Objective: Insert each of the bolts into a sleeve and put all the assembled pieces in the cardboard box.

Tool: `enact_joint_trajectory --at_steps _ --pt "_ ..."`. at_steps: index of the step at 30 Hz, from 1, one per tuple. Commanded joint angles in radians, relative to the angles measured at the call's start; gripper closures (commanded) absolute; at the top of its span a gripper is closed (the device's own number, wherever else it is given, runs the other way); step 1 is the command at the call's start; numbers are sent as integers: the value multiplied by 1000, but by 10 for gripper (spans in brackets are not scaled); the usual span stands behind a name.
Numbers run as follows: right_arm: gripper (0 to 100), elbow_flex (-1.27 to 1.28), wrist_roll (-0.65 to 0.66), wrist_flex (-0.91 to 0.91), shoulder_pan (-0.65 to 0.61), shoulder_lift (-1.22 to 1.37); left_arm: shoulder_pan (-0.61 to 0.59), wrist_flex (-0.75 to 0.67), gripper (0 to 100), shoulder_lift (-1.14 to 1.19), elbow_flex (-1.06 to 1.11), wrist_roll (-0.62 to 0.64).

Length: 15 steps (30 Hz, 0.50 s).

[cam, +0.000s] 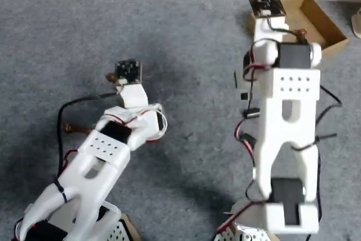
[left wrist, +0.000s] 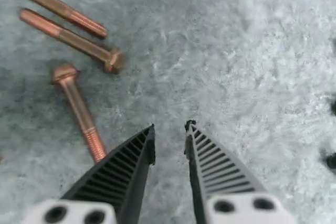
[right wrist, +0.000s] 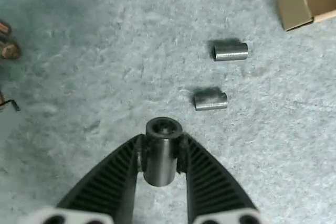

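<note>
Right now the left fingers (left wrist: 148, 142) hang just over the grey surface (left wrist: 252, 51), spread a little, with a narrow gap and nothing between them. Three copper bolts lie flat off to one side of their tips. The nearest bolt (left wrist: 79, 111) lies just beside one fingertip, with its threaded end toward that finger and its round head pointing away. The second bolt (left wrist: 71, 40) lies farther out past that head. The third bolt (left wrist: 52, 3) lies beyond that again and runs almost parallel to the second. None of the three touch. The right fingers (right wrist: 134, 155) pinch a dark metal sleeve (right wrist: 161, 156) from both sides, and it stands upright between them with its open bore facing up. Ahead of their tips two more sleeves lie on their sides, apart from each other: the closer sleeve (right wrist: 210, 100) near the held one, the farther sleeve (right wrist: 230, 51) beyond it. The cardboard box (right wrist: 291, 3) sits past the farther sleeve and off to one side, well clear of both pairs of fingers.
</note>
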Motion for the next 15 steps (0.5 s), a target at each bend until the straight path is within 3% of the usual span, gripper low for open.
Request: enact_joint_trajectory --at_steps 1,8,12,15 --pt "994 107 -21 -82 -12 -151 -18 178 892 90 -173 8" --pt "994 530 -51 -306 -24 -427 -85 342 892 473 -478 11" --pt "994 769 -51 -456 -27 -565 -130 434 892 568 -633 14" --pt "994 918 -49 -568 -27 -628 -147 505 892 601 -714 84"
